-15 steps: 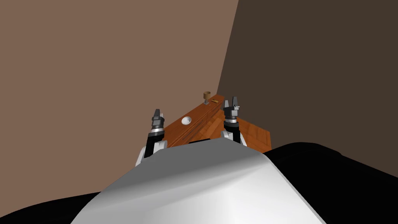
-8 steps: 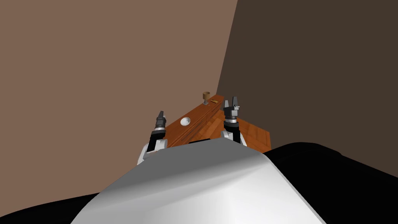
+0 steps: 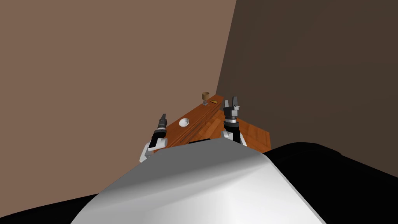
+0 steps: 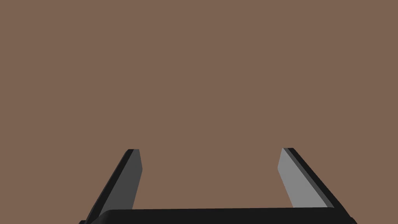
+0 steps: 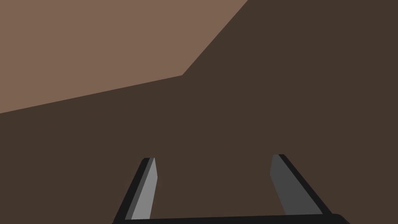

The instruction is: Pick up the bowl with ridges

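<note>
Bowl (image 3: 184,122): small, white, upright on the long wood top (image 3: 199,112), close to the edge that runs along the lighter brown wall (image 3: 97,77). Its ridges are too small to make out from the head view. Nothing touches it.

Left gripper (image 3: 163,116): raised at the near end of the top, just left of the bowl in the head view, near it but apart. It points up and away, toward the lighter wall. In the left wrist view its fingers (image 4: 126,182) stand wide apart with nothing between them, against that flat brown wall.

Right gripper (image 3: 234,100): raised to the right of the top, well apart from the bowl. Its fingers (image 5: 145,190) are spread too (nothing held).

Cup (image 3: 205,95): brown, on a grey stem, upright at the far end of the top near the corner where the lighter wall meets the darker wall (image 3: 311,77). It is well apart from the bowl. A small flat yellowish thing (image 3: 213,102) lies just beside it; I cannot tell what it is.

A lower wood surface (image 3: 254,136) lies right of the top, past the right arm. A black area (image 3: 349,175) runs along the bottom corners.
</note>
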Robot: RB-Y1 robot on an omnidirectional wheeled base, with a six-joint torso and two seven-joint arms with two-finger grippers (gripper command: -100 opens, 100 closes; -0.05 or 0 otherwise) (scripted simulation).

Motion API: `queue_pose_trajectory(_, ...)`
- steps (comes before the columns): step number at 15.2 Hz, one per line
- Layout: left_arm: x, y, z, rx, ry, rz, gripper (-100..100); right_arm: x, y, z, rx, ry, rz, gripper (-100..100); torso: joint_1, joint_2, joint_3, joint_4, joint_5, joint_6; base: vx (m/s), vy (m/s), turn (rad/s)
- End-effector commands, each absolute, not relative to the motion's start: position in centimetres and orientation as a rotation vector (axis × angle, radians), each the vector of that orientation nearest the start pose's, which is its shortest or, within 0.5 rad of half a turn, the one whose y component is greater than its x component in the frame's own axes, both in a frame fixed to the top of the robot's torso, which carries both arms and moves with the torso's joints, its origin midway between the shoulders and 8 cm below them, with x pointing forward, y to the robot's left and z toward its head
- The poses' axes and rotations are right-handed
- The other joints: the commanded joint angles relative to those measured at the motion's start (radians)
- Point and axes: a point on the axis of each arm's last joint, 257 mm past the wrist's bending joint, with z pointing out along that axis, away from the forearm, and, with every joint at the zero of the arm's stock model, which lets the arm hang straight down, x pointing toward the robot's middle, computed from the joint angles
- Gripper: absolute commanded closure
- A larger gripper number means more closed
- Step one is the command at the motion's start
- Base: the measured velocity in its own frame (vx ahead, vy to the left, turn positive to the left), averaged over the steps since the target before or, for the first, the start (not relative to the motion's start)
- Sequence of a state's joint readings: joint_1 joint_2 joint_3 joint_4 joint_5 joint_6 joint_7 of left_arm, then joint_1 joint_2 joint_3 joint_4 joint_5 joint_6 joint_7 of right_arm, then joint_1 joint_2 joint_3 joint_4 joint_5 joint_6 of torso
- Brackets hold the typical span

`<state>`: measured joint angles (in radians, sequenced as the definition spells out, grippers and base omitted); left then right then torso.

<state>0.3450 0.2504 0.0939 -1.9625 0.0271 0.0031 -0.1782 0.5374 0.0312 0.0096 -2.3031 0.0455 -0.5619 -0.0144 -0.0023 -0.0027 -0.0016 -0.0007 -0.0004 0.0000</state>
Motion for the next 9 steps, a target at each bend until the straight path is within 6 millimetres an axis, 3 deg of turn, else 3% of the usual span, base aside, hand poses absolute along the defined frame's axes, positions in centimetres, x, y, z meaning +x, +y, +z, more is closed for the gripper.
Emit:
queue_pose_trajectory(1,45.1,35.9,-18.8,-0.938,1.296,-0.796,-100,32.7,-27.5,3.4,0.615,0.575,1.294,0,0.000,0.000,0.000,0.000,0.000,0.000,0.031,-0.035,-0.010)
queue_pose_trajectory(3,45.5,36.8,-20.7,-0.986,1.332,-0.764,-100,32.7,-27.5,3.4,0.615,0.575,1.294,0,0.000,0.000,0.000,0.000,0.000,0.000,0.035,-0.041,-0.009)
queue_pose_trajectory(4,45.5,36.8,-20.7,-0.986,1.332,-0.764,-100,32.7,-27.5,3.4,0.615,0.575,1.294,0,0.000,0.000,0.000,0.000,0.000,0.000,0.025,-0.030,-0.003)
queue_pose_trajectory(5,45.8,37.6,-22.5,-1.028,1.360,-0.737,-100,32.7,-27.5,3.4,0.615,0.575,1.294,0,0.000,0.000,0.000,0.000,0.000,0.000,0.029,-0.034,-0.008)
queue_pose_trajectory(7,46.1,38.3,-24.0,-1.067,1.385,-0.712,-100,32.7,-27.5,3.4,0.615,0.575,1.294,0,0.000,0.000,0.000,0.000,0.000,0.000,0.035,-0.043,-0.009)
queue_pose_trajectory(9,46.0,38.4,-24.7,-1.086,1.401,-0.699,-100,32.7,-27.5,3.4,0.615,0.575,1.294,0,-0.001,0.000,0.000,0.000,0.000,0.000,0.030,-0.040,-0.005)
